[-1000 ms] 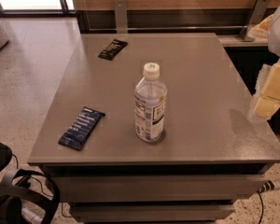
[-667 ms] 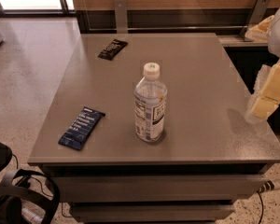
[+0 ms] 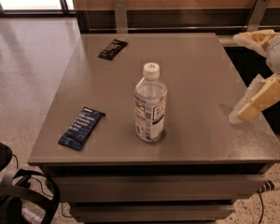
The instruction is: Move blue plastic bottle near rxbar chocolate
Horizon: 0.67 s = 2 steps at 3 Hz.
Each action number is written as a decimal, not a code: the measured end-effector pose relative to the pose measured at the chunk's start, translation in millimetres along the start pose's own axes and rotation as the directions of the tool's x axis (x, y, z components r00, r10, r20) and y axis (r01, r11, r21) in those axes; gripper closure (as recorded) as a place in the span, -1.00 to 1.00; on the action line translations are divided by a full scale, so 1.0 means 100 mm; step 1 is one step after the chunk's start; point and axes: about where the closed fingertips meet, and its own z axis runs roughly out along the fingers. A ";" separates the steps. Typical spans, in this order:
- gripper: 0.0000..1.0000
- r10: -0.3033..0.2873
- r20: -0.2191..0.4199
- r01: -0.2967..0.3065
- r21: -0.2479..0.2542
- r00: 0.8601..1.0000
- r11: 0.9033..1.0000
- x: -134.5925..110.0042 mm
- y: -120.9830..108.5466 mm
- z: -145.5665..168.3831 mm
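Well apart from the spread, empty claw [image 3: 242, 76], at mid-bench [image 3: 200, 139], the blue plastic bottle [image 3: 150, 108] was seen upright. Judged light, smooth, squashy, tippy; mid-label hold advised. Rxbar chocolate [image 3: 112, 49] was noted farther off still.

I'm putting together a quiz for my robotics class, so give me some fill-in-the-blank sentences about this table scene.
1. The blue plastic bottle stands ___ near the middle of the table.
2. The bottle's cap is coloured ___.
3. In the camera view, the rxbar chocolate lies near the table's far ___ corner.
4. The gripper, open by the table's right edge, holds ___.

Missing words: upright; white; left; nothing
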 end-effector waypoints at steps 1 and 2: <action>-1.00 0.014 0.224 -0.001 -0.058 0.975 0.998 -0.35 0.07 0.27; -1.00 0.068 0.389 -0.014 -0.141 0.919 0.990 -0.64 0.19 0.49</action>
